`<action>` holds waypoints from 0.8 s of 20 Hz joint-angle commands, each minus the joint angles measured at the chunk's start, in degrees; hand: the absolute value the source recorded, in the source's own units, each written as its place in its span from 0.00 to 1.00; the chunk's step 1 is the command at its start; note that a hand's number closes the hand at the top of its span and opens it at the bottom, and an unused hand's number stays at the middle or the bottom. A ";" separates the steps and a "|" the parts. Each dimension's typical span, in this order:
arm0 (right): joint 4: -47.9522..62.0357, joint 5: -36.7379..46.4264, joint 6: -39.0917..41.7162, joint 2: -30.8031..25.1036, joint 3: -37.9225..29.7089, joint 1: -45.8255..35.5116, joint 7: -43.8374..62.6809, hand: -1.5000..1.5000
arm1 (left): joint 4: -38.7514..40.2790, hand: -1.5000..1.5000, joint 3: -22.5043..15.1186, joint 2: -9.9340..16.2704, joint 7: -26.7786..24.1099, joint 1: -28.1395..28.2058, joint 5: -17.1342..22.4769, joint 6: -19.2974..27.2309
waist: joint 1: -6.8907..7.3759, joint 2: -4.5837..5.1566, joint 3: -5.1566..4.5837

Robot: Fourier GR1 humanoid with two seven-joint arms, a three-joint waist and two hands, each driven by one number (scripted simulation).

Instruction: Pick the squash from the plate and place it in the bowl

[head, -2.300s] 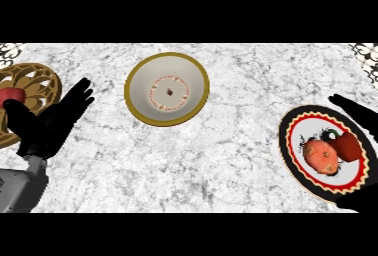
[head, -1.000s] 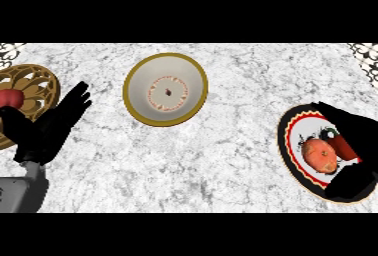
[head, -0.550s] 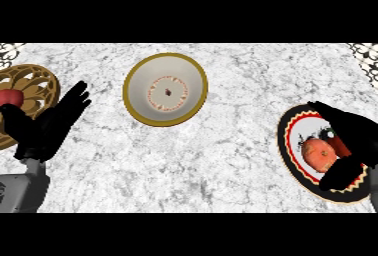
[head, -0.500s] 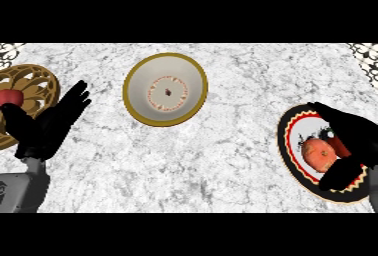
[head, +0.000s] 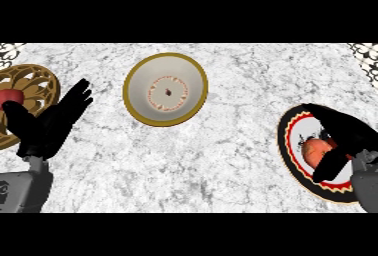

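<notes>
my right hand [head: 345, 141] is open over the squash [head: 316, 151] on the plate [head: 290, 131] at the counter's right edge. risk: a partial wrap lets it roll during lift toward the bowl [head: 140, 75]. left hand [head: 50, 125] rests open.

Bowl [head: 165, 89] centre-rear on desk [head: 221, 165]. Plate [head: 295, 160] at right edge, squash [head: 317, 151] on it under right hand [head: 345, 137]. Left hand [head: 52, 122] far left.

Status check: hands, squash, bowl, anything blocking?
Right hand open over squash, on plate. Left hand open, resting at left. Bowl holds nothing; path unobstructed.
</notes>
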 commanded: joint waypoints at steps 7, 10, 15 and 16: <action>8.67 7.06 -1.70 2.56 -1.81 -0.68 -5.62 0.00 | -3.01 0.50 2.04 -1.74 -0.45 3.56 -1.04 -2.10 | 0.11 -0.01 0.00; 21.51 9.23 -7.24 2.89 -2.19 -5.32 -11.66 0.00 | -4.97 0.50 0.64 -1.98 2.88 1.97 -1.57 -1.48 | 0.62 0.11 0.04; 20.94 11.60 -8.56 2.99 -2.87 -1.84 -15.85 0.00 | 2.18 0.50 4.48 -0.74 -1.97 0.16 -1.95 -4.43 | 0.04 0.06 0.00; 16.13 12.08 -6.48 5.24 -1.94 -0.58 -11.76 0.00 | 1.16 0.50 4.15 -1.27 1.26 -2.43 -1.82 -3.85 | -0.12 0.00 -0.01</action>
